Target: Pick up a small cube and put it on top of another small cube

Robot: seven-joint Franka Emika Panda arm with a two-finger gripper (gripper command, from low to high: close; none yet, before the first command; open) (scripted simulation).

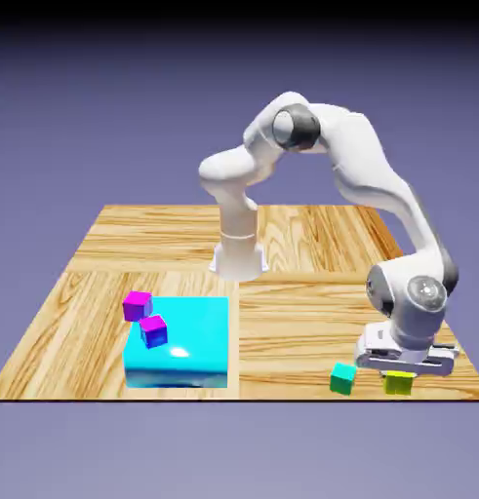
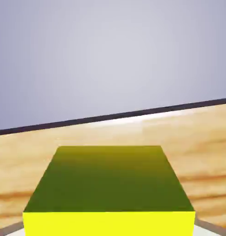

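- I'm closing the gripper (image 1: 399,375) on the small yellow cube (image 1: 398,383), and its fingers are pressing in from both sides.
- In the hand view, the yellow cube is filling the space between the fingertips (image 2: 212,230) and hiding most of them.
- There I'm seeing two of its faces: one is glowing flat, bright yellow along the bottom edge, while the other is showing dark olive green, warming to a brownish gold toward its far edge.
- Its edges are looking straight and crisp, and the dark face is narrowing as it is running away from me.
- In the exterior view, the yellow cube is showing below the hand, near the wooden table's (image 1: 311,346) front edge at the exterior view's right; I'm not making out whether it is touching the wood.
- The small teal-green cube (image 1: 343,379) is sitting just beside it, toward the exterior view's left.
- The small magenta-pink cube (image 1: 138,306) is lying well apart, at the exterior view's left, by the far corner of the big flat cyan block (image 1: 196,341).
- The darker purple-and-blue cube (image 1: 153,332) is showing nearer the camera than the magenta-pink one, overlapping the block in the exterior view.
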